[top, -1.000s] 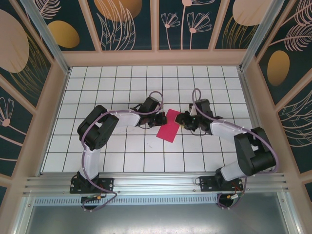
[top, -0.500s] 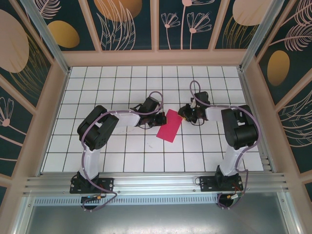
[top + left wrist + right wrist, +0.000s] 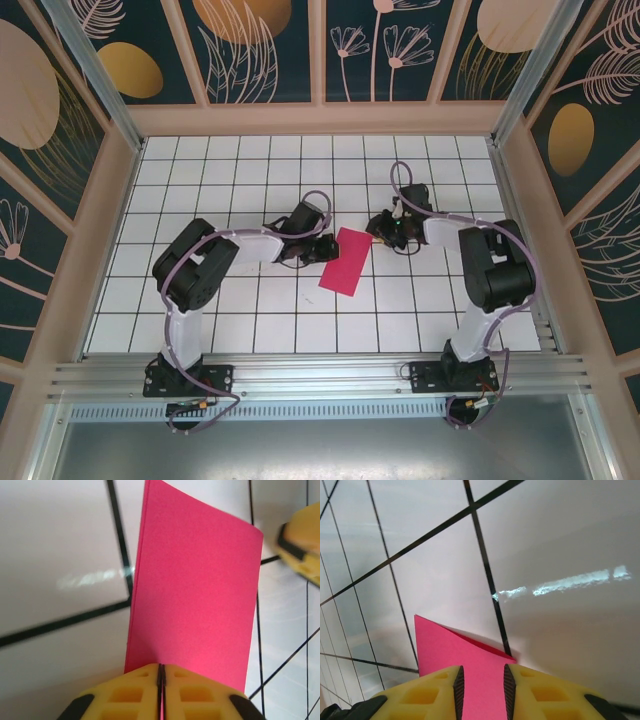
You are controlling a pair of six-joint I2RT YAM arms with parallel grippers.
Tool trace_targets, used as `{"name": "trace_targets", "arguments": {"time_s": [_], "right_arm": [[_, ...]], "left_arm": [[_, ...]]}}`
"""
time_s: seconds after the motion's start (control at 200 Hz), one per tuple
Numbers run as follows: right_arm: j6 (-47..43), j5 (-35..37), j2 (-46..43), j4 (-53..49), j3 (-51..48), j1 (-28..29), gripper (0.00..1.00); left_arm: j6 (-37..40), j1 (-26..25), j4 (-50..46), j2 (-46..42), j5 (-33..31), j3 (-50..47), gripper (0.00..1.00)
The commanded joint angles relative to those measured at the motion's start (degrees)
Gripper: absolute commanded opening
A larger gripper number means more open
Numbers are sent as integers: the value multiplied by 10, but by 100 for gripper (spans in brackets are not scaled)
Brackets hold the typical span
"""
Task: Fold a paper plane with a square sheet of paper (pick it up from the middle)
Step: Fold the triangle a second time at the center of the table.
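Left hand (image 3: 161, 671) is pinching edge of paper (image 3: 195, 590); right hand (image 3: 481, 681), slightly spread, is straddling a corner. Advice: align edges b4 pressing crease.

Paper sheet (image 3: 195, 590) matt, smooth; tile tabletop (image 3: 60, 545) glossy w/ glare

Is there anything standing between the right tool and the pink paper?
No, nothing visible stands between them. A corner of the pink paper lies at the gap of the open right tool. The left tool is shut on the paper's other side.
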Motion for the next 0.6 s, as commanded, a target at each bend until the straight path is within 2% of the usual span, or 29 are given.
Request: {"name": "trace_targets", "arguments": {"time_s": [0.0,0.165,0.24,0.415,0.59], "right_arm": [[-9,43,-71,-46,-16,19,32],[10,59,-99,-58,-47,77,36],[17,89,-94,-77,-47,107,38],[43,120,-79,-81,-53,137,41],[43,129,-62,-90,-41,149,42]], "left_arm": [[-4,-2,-45,-67,-28,-15,21],[-19,9,-43,-128,-71,-26,30],[-24,17,-39,-141,-86,-41,31],[-55,33,17,-150,-70,-107,34],[-67,36,45,-149,-58,-129,34]]}}
